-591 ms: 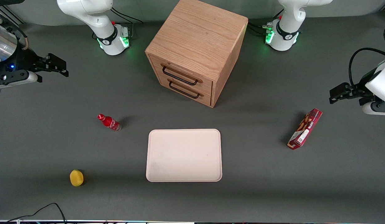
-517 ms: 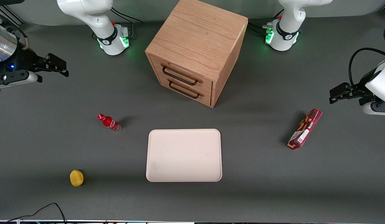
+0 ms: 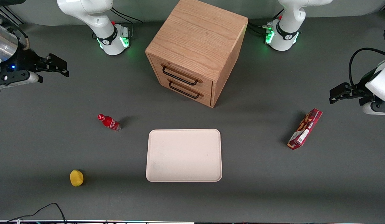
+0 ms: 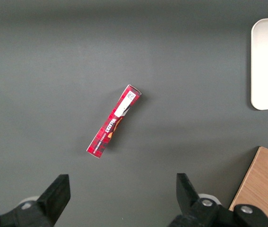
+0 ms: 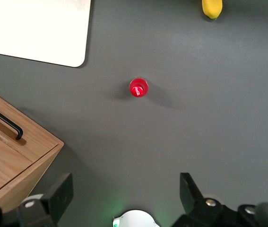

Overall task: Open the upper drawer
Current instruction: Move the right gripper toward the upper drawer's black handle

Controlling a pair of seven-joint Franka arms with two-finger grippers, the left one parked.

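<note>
The table [image 3: 273,186] is a big dark grey mat with the oak cabinet [image 3: 198,40] sitting between the two arm bases, drawer fronts angled toward the working arm's end. The upper drawer [image 3: 180,72] looks fully shut, flush with the one under it, black wire handle untouched. Nearer the front camera is a cream tray [image 3: 183,155], nothing on it. The gripper [image 3: 60,66] hangs over the working arm's end of the table, well apart from the cabinet, fingers [image 5: 60,191] spread wide with nothing between them. Toward the parked arm's end lies a red snack box [image 3: 305,128]. Smaller stuff: a red bottle [image 3: 109,122] standing between gripper and tray, and a yellow lemon [image 3: 76,178] nearest the camera. The right wrist view looks straight down on the bottle cap, which the front view only catches side-on.
</note>
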